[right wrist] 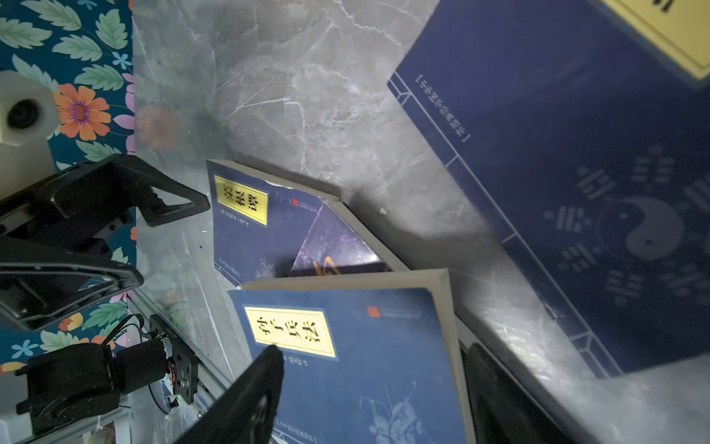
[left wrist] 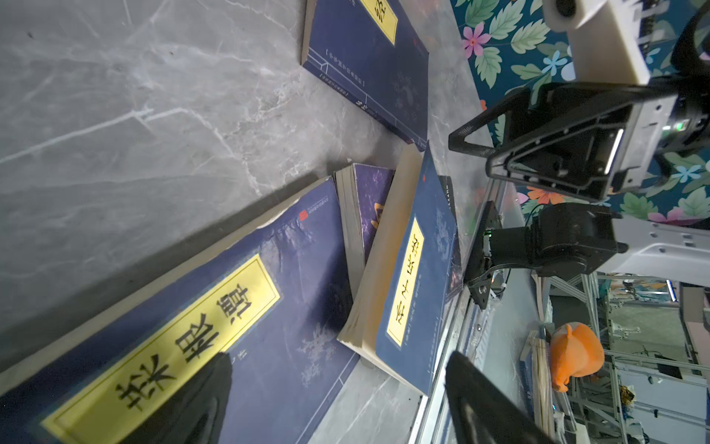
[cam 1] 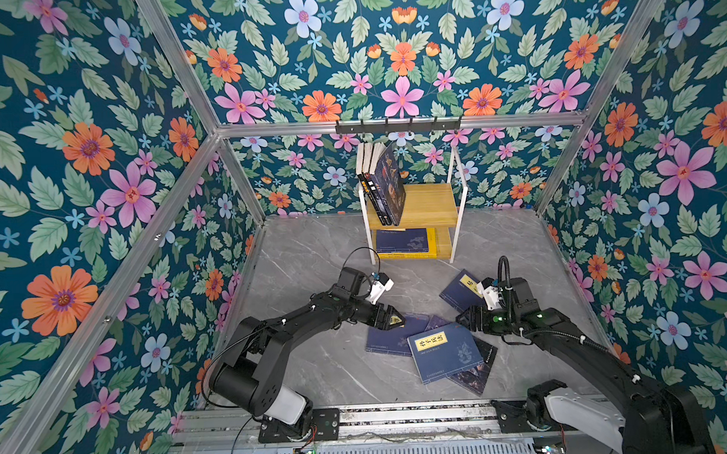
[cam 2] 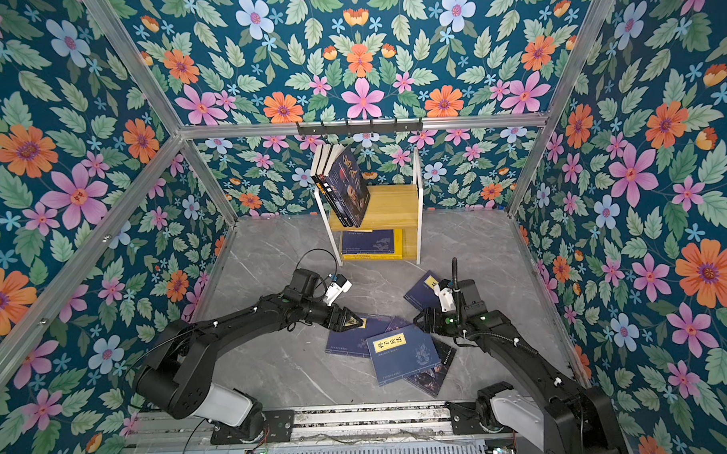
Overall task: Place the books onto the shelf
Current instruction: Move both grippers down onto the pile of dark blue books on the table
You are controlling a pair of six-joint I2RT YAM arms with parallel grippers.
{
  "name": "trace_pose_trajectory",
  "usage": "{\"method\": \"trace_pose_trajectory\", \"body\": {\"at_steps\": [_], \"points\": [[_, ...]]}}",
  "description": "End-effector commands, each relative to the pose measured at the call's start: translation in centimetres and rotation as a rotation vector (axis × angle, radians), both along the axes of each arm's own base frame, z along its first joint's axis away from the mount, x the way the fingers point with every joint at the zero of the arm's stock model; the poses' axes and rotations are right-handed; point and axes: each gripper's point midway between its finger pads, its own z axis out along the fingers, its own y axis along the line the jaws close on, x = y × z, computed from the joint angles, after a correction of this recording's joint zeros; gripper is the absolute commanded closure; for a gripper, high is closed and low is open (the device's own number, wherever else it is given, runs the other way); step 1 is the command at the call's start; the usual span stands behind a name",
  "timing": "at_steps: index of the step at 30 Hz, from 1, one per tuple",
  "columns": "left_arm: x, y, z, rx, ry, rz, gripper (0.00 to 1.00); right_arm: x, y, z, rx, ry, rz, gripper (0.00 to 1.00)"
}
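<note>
Left gripper (cam 1: 392, 321) and right gripper (cam 1: 462, 317) hover with fingers wide, empty. The right should straddle the top navy book's (cam 1: 445, 352) edge squarely, one finger beneath, before closing.

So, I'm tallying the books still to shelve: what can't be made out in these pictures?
- Dark book under the pile: both top views, mostly covered by the labelled navy book; title hidden.
- Lone navy book: top views, right arm covers its near part; right wrist view cuts it off.
- Stack on the lower shelf board: top views, the upper board covers its back; count unclear.
</note>
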Motion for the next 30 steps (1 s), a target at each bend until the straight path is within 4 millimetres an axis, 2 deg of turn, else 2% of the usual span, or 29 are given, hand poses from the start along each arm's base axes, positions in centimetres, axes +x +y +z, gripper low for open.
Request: {"method": "trace_pose_trajectory", "body": {"at_steps": [1, 5, 10, 18, 25, 30], "points": [[-0.6, -0.4, -0.7, 0.038, -0.04, -0.041, 0.15, -0.3, 0.5, -0.2, 0.036, 0.024, 0.014, 0.26], [-1.5, -1.2, -1.3, 0.068, -0.055, -0.091, 0.21, -0.2, 0.6, -1.1, 0.061, 0.011, -0.001, 0.26], [-1.3, -1.8, -2.0, 0.145, -0.093, -0.115, 0.33, -0.4, 0.7, -2.7, 0.078, 0.043, -0.002, 0.28], [-2.1, -3.6, -3.0, 0.212, -0.128, -0.202, 0.44, -0.3, 0.6, -3.4, 0.082, 0.09, -0.02, 0.29], [-1.8, -2.9, -4.6, 0.303, -0.171, -0.208, 0.53, -0.6, 1.2, -4.3, 0.118, 0.159, -0.011, 0.31], [-2.0, -2.8, -5.6, 0.354, -0.204, -0.237, 0.56, -0.3, 1.5, -4.2, 0.125, 0.158, -0.002, 0.31]]}}
